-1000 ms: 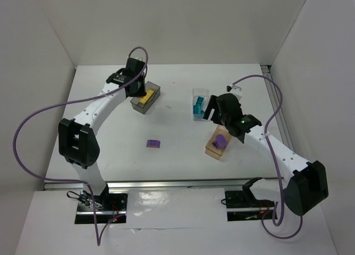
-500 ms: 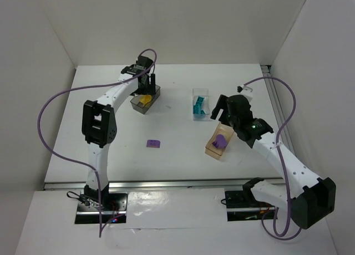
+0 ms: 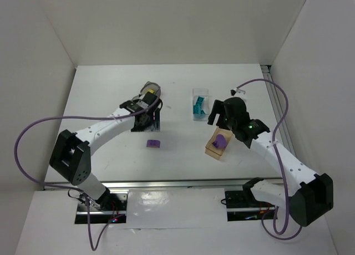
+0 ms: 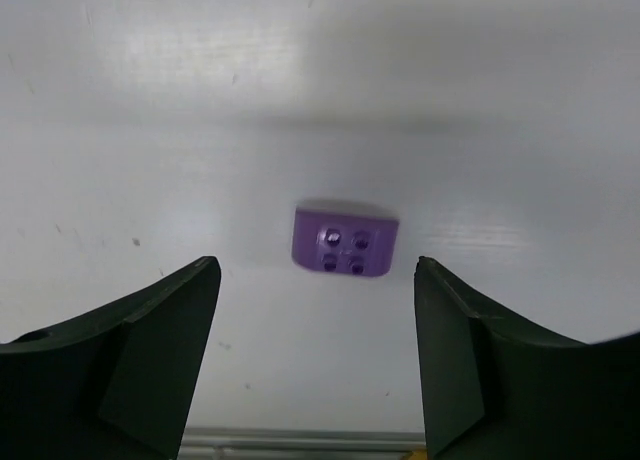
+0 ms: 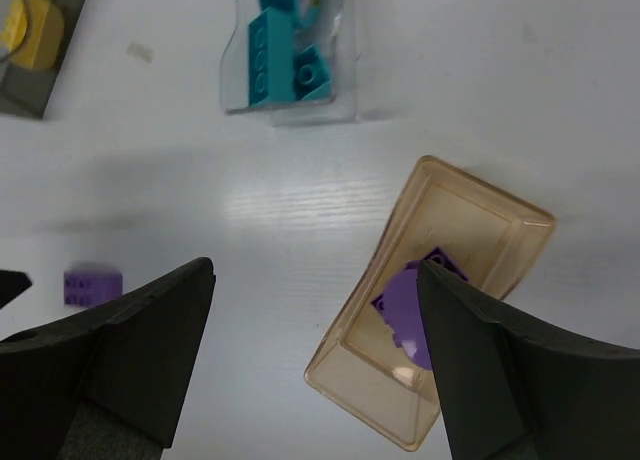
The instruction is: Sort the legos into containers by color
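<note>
Jaws of the left gripper (image 4: 315, 280) gape empty, a small purple studded plastic brick (image 4: 344, 241) centred just beyond them (the right gripper (image 5: 315, 270) gapes too). Likely the right gripper's pickup step next: descend, then close.

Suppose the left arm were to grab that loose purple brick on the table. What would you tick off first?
1. Left fingers open: ok, spread wide.
2. Purple brick between them: ok, studs up, a little right of centre.
3. Nothing else beside the brick: ok in the left wrist view.
4. Height of the fingers above the table: cannot tell.
5. Amber bin has room: ok, it holds purple pieces with bare floor left.
6. Way to that bin free: not ok, the right fingers hang open over it.
</note>
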Motion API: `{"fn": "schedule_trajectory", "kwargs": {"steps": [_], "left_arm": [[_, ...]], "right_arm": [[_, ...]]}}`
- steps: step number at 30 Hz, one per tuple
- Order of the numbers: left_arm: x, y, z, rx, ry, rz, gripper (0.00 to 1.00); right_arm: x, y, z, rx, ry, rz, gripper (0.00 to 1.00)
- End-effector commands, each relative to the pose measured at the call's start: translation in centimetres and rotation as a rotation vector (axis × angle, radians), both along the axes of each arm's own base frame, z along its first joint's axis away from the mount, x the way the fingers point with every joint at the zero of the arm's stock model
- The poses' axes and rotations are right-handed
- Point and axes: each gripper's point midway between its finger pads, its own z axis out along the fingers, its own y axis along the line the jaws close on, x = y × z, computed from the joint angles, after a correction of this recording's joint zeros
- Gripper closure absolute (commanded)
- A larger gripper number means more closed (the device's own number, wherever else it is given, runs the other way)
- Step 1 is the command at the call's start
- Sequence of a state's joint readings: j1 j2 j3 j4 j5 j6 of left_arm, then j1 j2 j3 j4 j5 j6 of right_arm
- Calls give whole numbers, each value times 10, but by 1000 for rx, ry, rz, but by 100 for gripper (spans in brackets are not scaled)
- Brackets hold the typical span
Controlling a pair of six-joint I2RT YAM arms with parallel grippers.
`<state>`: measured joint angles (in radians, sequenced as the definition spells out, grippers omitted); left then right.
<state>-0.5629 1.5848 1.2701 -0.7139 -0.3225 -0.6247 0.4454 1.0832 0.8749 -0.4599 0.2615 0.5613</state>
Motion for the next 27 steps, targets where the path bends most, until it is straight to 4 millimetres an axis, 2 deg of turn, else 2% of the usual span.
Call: {"fn": "schedule_trajectory", "kwargs": {"steps": [1, 2, 3, 4, 6, 7, 8, 9, 10, 11, 12, 13, 14, 15, 18, 20, 22, 25, 27], "left_arm": [[-30, 15, -19, -40, 63, 244, 17], [-32, 17, -17, -44, 51, 258, 17], [-30, 22, -4, -72, 17, 272, 17], [-28, 28, 1, -70, 5, 268, 15], [-9, 43, 26, -85, -48, 291, 14], [-4, 52, 38, -79, -73, 306, 14], [1, 60, 46, -63, -83, 295, 14], [10, 72, 62, -67, -108, 323, 14], [12, 79, 67, -63, -114, 335, 14], [15, 85, 71, -61, -118, 328, 13], [20, 98, 75, -59, -130, 361, 13], [21, 102, 75, -72, -123, 374, 13], [19, 109, 79, -78, -125, 378, 13], [18, 122, 85, -87, -141, 407, 13], [14, 139, 86, -116, -141, 425, 13], [12, 144, 91, -131, -160, 417, 13], [9, 145, 85, -148, -147, 411, 13], [7, 149, 82, -161, -141, 404, 13], [8, 152, 86, -166, -159, 412, 13]], "right_arm": [[-4, 43, 0, 3, -15, 242, 11], [-8, 60, 2, 2, -23, 323, 11], [-11, 79, -1, -10, -16, 405, 11], [-25, 106, -4, -45, -15, 519, 11], [-37, 134, -15, -101, 8, 636, 11], [-39, 151, -29, -141, 39, 692, 11], [-52, 174, -34, -179, 17, 797, 10], [-58, 187, -42, -200, 16, 845, 8], [-56, 200, -57, -246, 29, 870, 6], [-63, 219, -59, -273, -6, 931, 4], [-63, 228, -64, -295, -14, 949, 4], [-58, 239, -76, -329, -11, 960, 3], [-56, 249, -78, -345, -32, 987, 3], [-55, 257, -82, -354, -36, 1003, 3], [-41, 272, -101, -401, -36, 1020, 3], [-31, 280, -116, -442, -27, 1022, 3], [-18, 284, -133, -465, 1, 1016, 3], [-14, 291, -144, -444, 15, 1032, 8], [-5, 294, -143, -427, -13, 1017, 13]]}}
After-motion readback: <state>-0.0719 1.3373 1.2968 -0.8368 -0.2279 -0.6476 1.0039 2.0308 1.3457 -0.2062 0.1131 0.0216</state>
